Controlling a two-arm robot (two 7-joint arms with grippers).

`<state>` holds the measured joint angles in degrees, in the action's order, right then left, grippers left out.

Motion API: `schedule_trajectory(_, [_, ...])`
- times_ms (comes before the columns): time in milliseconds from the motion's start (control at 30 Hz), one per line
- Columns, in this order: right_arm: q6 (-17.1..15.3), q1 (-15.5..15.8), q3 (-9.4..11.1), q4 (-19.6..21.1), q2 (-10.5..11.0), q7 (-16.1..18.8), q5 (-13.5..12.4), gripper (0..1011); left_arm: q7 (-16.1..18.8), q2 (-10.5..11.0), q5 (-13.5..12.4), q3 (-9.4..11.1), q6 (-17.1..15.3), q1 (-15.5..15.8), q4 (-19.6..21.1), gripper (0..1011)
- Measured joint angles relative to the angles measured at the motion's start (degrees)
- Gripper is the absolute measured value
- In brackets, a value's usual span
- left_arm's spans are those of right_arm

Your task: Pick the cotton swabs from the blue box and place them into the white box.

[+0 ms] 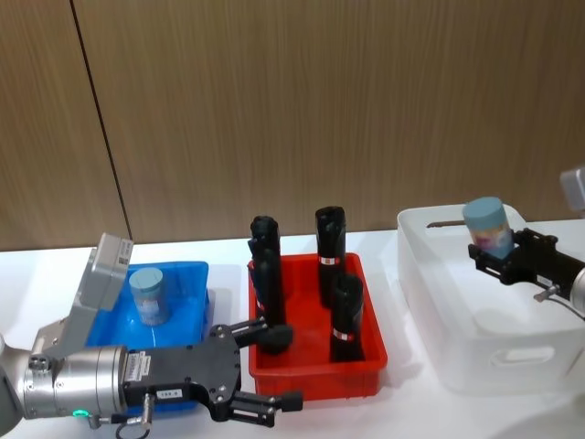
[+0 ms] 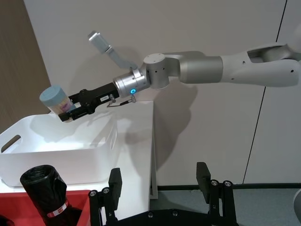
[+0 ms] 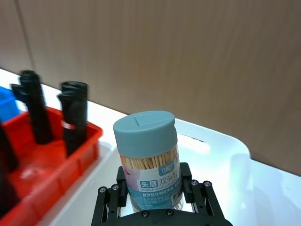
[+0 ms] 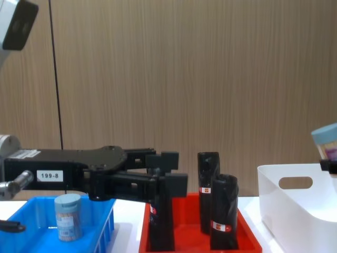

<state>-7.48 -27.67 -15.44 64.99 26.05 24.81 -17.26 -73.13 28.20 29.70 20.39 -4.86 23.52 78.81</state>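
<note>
My right gripper (image 1: 500, 252) is opening around a cotton swabs jar (image 1: 487, 226), a clear cylinder with a grey-blue lid, tilted above the white box (image 1: 430, 274). In the right wrist view the jar (image 3: 148, 155) stands between the gripper's black fingers (image 3: 121, 182) over the white box (image 3: 225, 146). A second cotton swabs jar (image 1: 149, 295) stands upright in the blue box (image 1: 187, 274). My left gripper (image 1: 270, 366) is open, low at the front between the blue box and the red tray, holding nothing.
A red tray (image 1: 366, 366) with several tall black wrapped cylinders (image 1: 330, 240) sits between the two boxes. The white tabletop (image 1: 46, 274) runs back to a wooden wall. From the chest, the left gripper (image 4: 171, 169) reaches across in front of the red tray.
</note>
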Motion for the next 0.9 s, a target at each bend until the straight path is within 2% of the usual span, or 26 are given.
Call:
schedule_trajectory(167, [0.69, -1.87, -0.27, -3.90, -0.88, -1.30, 1.30, 740, 0.00, 0.00, 0.00, 0.00, 0.00, 0.00, 0.00, 1003])
schedule_trajectory(267, [0.93, -2.45, -0.44, -5.10, -1.21, -1.77, 1.81, 849, 0.00, 0.00, 0.00, 0.00, 0.00, 0.00, 0.00, 1003])
schedule_trajectory(467, [1.34, -3.14, -0.73, -6.49, -1.68, -2.34, 2.58, 1000, 0.00, 0.00, 0.00, 0.00, 0.00, 0.00, 0.00, 1003])
schedule_trajectory(900, [1.87, -3.13, -0.96, -6.50, -1.98, -2.79, 3.17, 1002, 0.29, -0.03, -0.08, 0.00, 0.00, -0.04, 0.04, 1003])
